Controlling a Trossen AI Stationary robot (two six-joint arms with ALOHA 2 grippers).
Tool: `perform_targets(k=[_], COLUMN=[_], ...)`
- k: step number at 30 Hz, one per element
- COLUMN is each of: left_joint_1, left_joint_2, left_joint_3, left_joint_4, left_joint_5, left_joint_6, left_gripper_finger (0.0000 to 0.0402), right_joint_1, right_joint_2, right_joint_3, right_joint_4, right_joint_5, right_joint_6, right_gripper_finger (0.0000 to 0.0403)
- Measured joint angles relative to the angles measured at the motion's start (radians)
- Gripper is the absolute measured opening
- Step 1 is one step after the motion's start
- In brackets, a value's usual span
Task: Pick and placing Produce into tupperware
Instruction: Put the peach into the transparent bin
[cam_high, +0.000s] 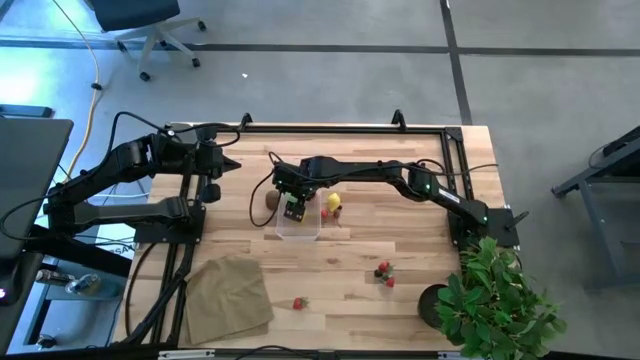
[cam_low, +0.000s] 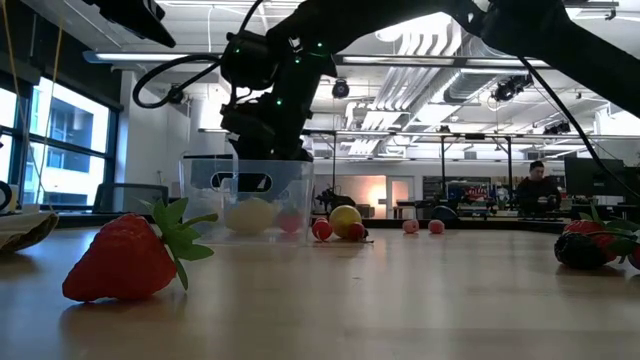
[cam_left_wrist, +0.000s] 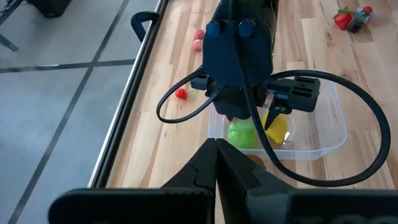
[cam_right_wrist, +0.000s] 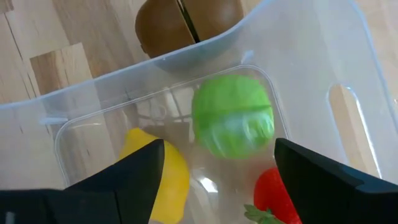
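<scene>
Strawberry, near edge (cam_low: 130, 258): lies alone on the surface close to its near edge, just beside the tan cloth (cam_high: 228, 297). Judged light and stiff, toy plastic; the soft leaf crown would give, so take it across the red body.
Berry cluster, right (cam_high: 385, 272): red and dark pieces together toward the near right corner, short of the potted plant (cam_high: 495, 300). Judged tiny and prone to roll; grip low and centred.
Tupperware (cam_high: 298, 224): clear tub at mid-surface, upright. Thin walls, judged light and slippery, likely to slide if knocked.
Tub contents: green ball (cam_right_wrist: 232, 116), lemon (cam_right_wrist: 163, 176) and a red strawberry (cam_right_wrist: 275, 191) rest on its floor. Smooth rounds, judged hard and light.
Right tool (cam_right_wrist: 217, 171): hangs directly over the tub, fingers spread wide, nothing between them.
Kiwi (cam_right_wrist: 186, 23): brown, just outside the tub wall on the left side. Judged stiff, matte skin; take across the middle.
Loose lemon (cam_high: 332, 204): just beyond the tub with small red berries beside it. Smooth, judged slippery; pinch at the widest part.
Left tool (cam_left_wrist: 216, 163): fingers pressed together, empty, held by the far left corner, well apart from the tub.
</scene>
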Motion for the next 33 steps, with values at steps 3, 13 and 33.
perform_targets(k=[3, 13, 33], left_joint_1=[0.0, 0.0, 0.0], left_joint_2=[0.0, 0.0, 0.0], left_joint_3=[0.0, 0.0, 0.0], left_joint_4=[0.0, 0.0, 0.0], left_joint_5=[0.0, 0.0, 0.0], left_joint_6=[0.0, 0.0, 0.0], left_gripper_finger=[0.0001, 0.0001, 0.0001], right_joint_1=[0.001, 0.002, -0.009], right_joint_2=[0.0, -0.06, -0.243], right_joint_3=[0.0, 0.0, 0.0], right_joint_4=[-0.001, -0.052, -0.245], right_joint_5=[-0.009, -0.033, 0.102], right_joint_6=[0.002, 0.053, 0.179], right_gripper_finger=[0.0296, 0.0296, 0.0296])
